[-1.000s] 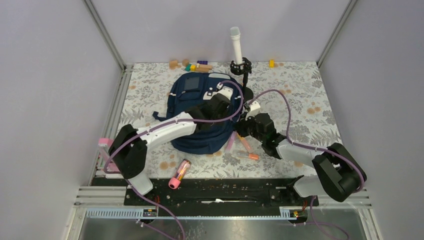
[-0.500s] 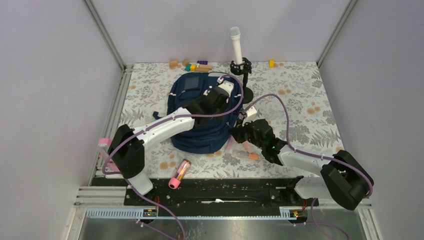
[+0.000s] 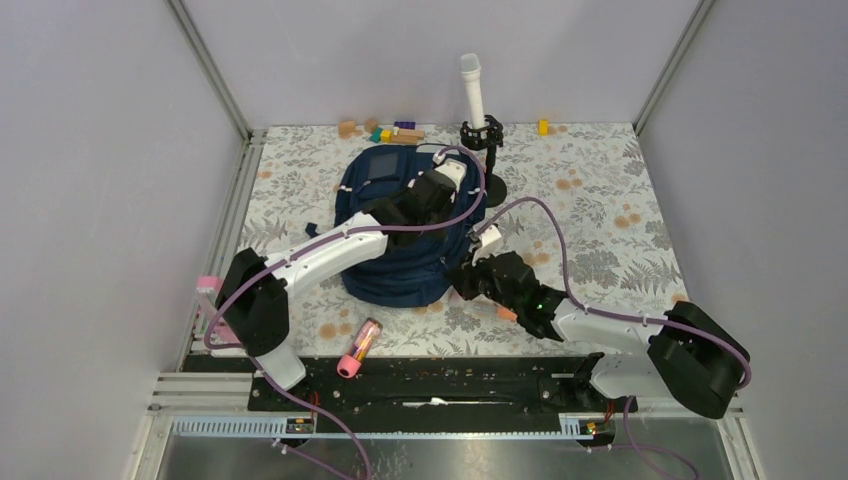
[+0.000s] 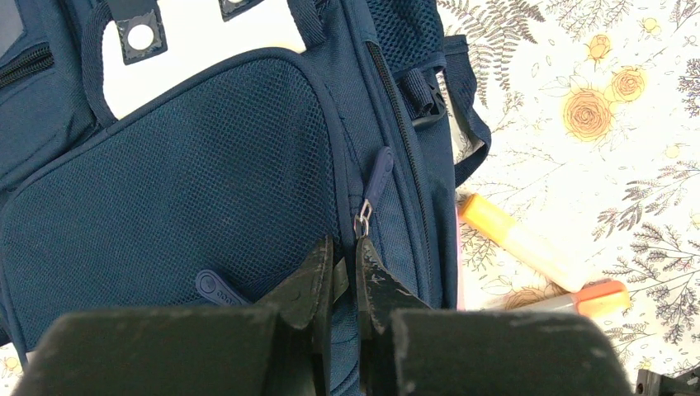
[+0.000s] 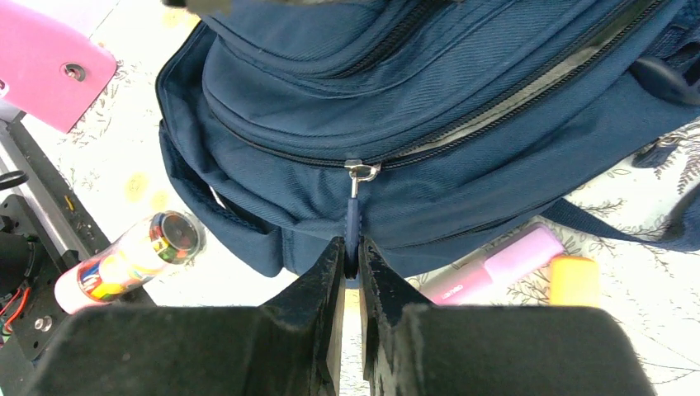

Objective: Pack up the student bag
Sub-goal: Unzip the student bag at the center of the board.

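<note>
The flowered table point(image 3: 620, 200) is shown from above, and the navy backpack point(image 3: 395, 275) is found lying flat just left of its middle. The bag is crossed by the left arm point(image 3: 330, 250), reached in from the near-left corner. The right arm point(image 3: 600, 325) is kept low over the near-right part of the table.

On the wrist view, the left claw point(image 4: 342, 257) is seen pinched together on the backpack's zip seam, right beside the mesh pocket point(image 4: 182, 181). The right claw point(image 5: 351, 247) is clamped on the zip pull point(image 5: 353, 216), which hangs from a slider on the bag's side. Next to that slider the zip is parted, and grey lining is exposed.

At the far edge a white cylinder point(image 3: 472, 90) is held upright on a black stand. A pink-capped tube point(image 3: 360, 347) is lying by the near edge, apart from the bag. A pink highlighter point(image 5: 495, 264) is tucked just beside the bag, with an orange marker point(image 4: 516, 243) near it. Small blocks point(image 3: 395, 131) are lined along the far edge.
</note>
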Robot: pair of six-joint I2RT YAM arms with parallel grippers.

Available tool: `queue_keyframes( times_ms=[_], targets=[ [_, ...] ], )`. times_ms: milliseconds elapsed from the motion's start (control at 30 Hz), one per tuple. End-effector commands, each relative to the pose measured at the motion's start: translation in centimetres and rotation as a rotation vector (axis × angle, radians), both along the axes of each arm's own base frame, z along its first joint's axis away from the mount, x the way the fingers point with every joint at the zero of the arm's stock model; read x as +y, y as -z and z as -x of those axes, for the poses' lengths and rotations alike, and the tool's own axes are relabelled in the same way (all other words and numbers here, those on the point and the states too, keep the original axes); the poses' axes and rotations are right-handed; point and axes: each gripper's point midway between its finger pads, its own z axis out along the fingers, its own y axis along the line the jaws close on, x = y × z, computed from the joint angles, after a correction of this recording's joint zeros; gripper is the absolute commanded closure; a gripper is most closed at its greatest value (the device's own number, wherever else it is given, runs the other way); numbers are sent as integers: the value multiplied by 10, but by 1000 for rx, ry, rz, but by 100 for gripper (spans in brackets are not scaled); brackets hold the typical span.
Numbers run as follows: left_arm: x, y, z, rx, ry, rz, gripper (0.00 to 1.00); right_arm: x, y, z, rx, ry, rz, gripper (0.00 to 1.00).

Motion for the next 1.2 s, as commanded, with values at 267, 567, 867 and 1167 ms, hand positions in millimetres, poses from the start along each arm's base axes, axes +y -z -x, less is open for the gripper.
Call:
queue_keyframes(
  times_ms=[267, 567, 867, 1167],
  targets=[
    [-17, -65, -31, -157, -32, 186, 100, 51, -27, 16, -91, -36, -14, 100],
    [-15, -63, -29, -140, -26, 219, 100, 88, -34, 24, -108, -63, -35, 100],
    [-10, -63, -29, -140, -24, 220, 100, 104, -35, 33, -115, -69, -21, 97],
    [-5, -51, -22, -142, 52, 168, 100, 33, -19, 25, -136, 115, 123, 34]
  ],
)
